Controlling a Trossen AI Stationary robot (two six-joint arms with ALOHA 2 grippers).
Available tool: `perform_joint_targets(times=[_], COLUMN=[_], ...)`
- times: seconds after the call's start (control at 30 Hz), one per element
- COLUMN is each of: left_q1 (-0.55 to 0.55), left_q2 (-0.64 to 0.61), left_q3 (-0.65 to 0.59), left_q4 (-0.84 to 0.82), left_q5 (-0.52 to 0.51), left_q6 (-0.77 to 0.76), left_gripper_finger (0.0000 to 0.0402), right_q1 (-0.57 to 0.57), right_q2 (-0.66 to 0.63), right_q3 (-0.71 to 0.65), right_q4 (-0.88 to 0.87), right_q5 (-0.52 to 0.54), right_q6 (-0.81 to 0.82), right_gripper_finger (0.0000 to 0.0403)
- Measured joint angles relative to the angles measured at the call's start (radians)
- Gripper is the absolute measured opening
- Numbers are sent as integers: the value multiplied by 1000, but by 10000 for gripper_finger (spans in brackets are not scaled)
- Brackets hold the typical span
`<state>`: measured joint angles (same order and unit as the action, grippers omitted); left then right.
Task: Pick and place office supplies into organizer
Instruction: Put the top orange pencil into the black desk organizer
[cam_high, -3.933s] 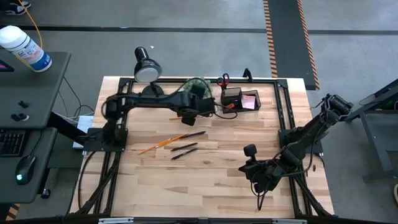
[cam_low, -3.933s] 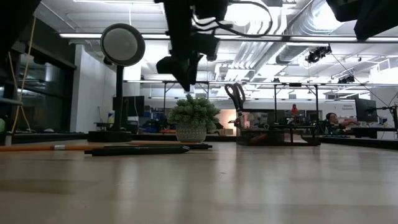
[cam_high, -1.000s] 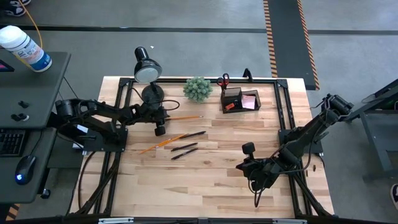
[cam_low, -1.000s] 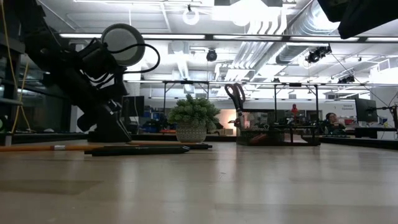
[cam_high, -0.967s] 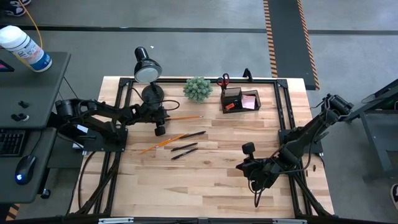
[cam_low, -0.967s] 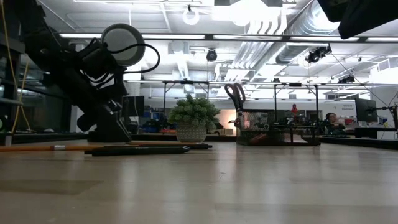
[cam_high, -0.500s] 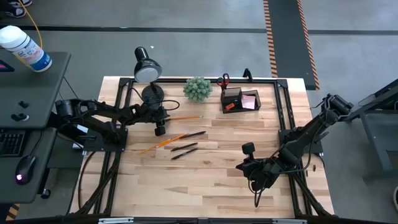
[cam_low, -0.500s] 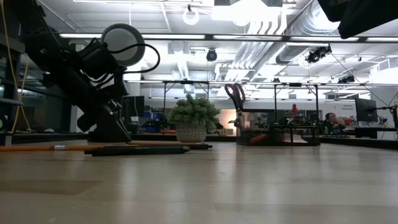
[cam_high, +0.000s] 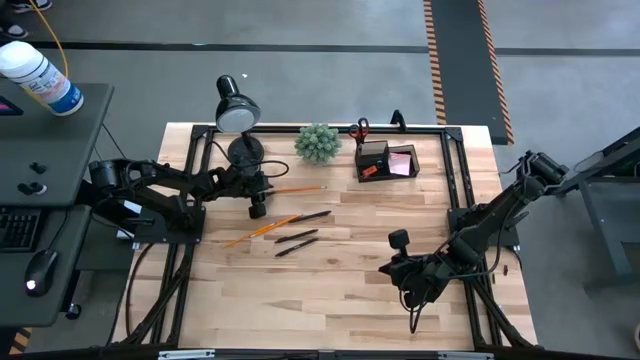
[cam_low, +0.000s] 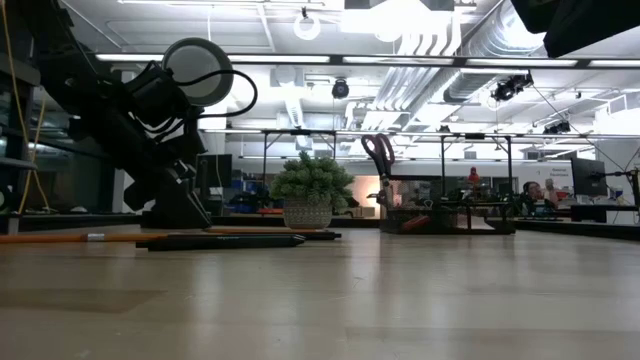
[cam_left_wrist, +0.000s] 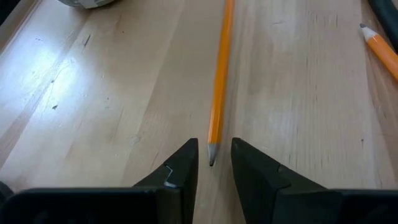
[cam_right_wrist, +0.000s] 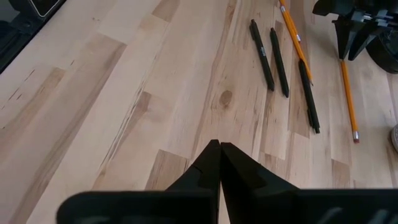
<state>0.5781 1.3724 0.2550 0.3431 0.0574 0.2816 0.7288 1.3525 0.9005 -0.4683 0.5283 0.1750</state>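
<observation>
High view: the wooden counter (cam_high: 330, 290) carries everything. The left arm lies low along the counter's left side, and its left claw (cam_high: 257, 210) sits just beside the round base of the black desk lamp (cam_high: 238, 112). In the left wrist view that claw (cam_left_wrist: 213, 163) is spread a little, its two dark fingers (cam_left_wrist: 180, 171) standing either side of the sharpened tip of an orange pencil (cam_left_wrist: 219, 81) that lies flat on the wood; whether the fingers touch it cannot be told. The right arm waits at the counter's right front, its right claw (cam_high: 386, 268) pressed together on nothing.

At the far edge stands the black organizer (cam_high: 385, 159), boxy, with red-handled scissors (cam_high: 359, 128) upright in its taller section, a pink sticky-note pad (cam_high: 402, 163) in the low tray and a small red piece (cam_high: 369, 171) beside the pad. The green plant ball (cam_high: 317, 142) sits between the lamp and the organizer.

Mid-counter, two more orange pencils lie slanted with three black pens (cam_high: 296, 240) close by, all well apart from the organizer.
</observation>
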Motion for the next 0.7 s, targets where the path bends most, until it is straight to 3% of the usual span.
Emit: perform_joint_targets(times=[0.47,0.7], left_q1=[0,0], left_q2=[0,0], left_q3=[0,-20], left_q4=[12,97], left_q5=[14,17], left_q6=[10,17], left_gripper_finger=[92,92], right_q1=[0,0], right_q2=[0,0], right_q3=[0,0], right_q4=[1,2], right_q5=[-1,-6], right_q6=[0,-1], right_gripper_finger=[6,1])
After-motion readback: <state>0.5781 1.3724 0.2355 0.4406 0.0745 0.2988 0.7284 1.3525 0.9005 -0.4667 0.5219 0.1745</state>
